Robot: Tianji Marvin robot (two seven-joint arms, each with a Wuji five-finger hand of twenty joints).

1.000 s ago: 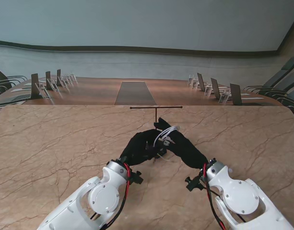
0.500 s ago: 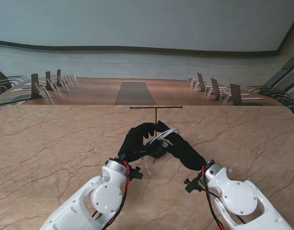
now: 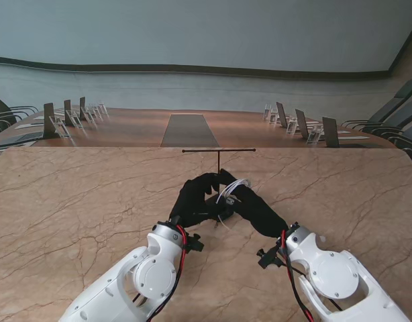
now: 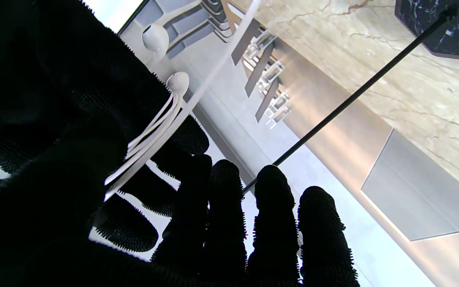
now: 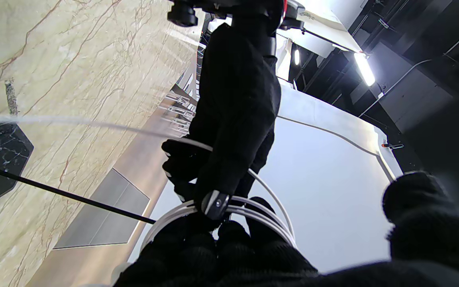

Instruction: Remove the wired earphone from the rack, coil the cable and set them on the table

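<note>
The wired earphone (image 3: 231, 189) is off the rack (image 3: 219, 151), several cable loops wound round the right hand (image 3: 254, 206) fingers. The left hand (image 3: 194, 199) pinches the cable, mid-coiling; setting it on the surface (image 3: 72, 201) remains.

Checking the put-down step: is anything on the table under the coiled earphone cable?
Yes, the rack's dark base: the white earphone cable is looped around the right hand, with bare marble table nearer me.
</note>
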